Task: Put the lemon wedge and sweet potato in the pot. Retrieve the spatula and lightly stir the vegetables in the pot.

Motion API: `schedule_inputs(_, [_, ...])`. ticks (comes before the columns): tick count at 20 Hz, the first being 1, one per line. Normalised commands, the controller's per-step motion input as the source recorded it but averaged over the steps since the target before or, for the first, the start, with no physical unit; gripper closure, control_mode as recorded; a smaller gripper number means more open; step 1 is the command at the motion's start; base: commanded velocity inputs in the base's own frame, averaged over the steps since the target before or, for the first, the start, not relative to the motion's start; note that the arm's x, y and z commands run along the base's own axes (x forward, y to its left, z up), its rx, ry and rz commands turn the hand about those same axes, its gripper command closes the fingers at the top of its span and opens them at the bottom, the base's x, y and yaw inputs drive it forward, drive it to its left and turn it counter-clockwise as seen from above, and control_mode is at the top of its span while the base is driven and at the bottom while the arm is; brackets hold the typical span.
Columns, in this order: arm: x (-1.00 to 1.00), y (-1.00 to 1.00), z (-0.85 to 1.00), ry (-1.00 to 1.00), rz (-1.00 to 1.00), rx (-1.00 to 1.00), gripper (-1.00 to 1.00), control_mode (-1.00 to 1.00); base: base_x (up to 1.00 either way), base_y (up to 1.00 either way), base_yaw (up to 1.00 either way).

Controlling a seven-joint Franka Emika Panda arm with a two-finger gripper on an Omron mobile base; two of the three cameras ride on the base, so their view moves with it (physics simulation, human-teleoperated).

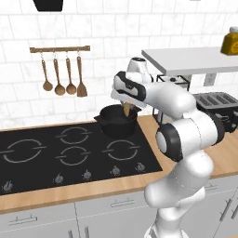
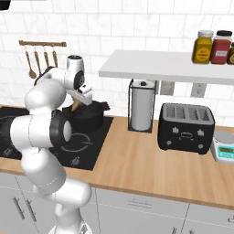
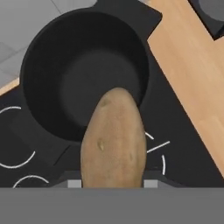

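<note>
- Tool (image 3: pixel 112 183) grips potato (image 3: pixel 113 140) above pot (image 3: pixel 83 70) rim.
- Pot interior looks empty; no lemon seen.
- Advice: center over pot, lower, then release.

The left base view looks forward and down from behind the arm's left side, with the arm rising at its lower right. It faces the tiled wall and takes in the black cooktop (image 1: pixel 69 153) and the pot (image 1: pixel 116 122) from middling range. The right base view looks from behind the arm's right side, the arm at its lower left, and reaches further right along the tabletop (image 2: pixel 151 160) to the toaster (image 2: pixel 186 127). Both share the pot (image 2: pixel 89 118), the cooktop and the utensil rail (image 1: pixel 59 49). The hand view looks steeply down, very near, into the pot (image 3: pixel 83 74).
</note>
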Motion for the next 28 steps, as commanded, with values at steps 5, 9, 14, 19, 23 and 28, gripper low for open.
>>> schedule_inputs(5, [0.29, 0.02, -0.74, -0.01, -0.07, 0.00, 1.00, -1.00, 0.00, 0.00, 0.00])
schedule_inputs(9, [0.32, 0.00, -0.57, -0.02, -0.06, 0.00, 1.00, -1.00, 0.00, 0.00, 0.00])
schedule_inputs(14, [0.36, 0.00, -0.09, 0.03, -0.06, 0.00, 1.00, -1.00, 0.00, 0.00, 0.00])
schedule_inputs(19, [0.38, 0.02, -0.05, 0.07, -0.07, 0.01, 1.00, -1.00, 0.00, 0.00, 0.00])
schedule_inputs(23, [0.23, 0.02, -0.28, 0.01, -0.08, 0.00, 1.00, -1.00, 0.00, 0.00, 0.00])
schedule_inputs(28, [0.10, 0.04, -0.38, -0.02, -0.08, 0.00, -1.00, -1.00, 0.00, 0.00, 0.00])
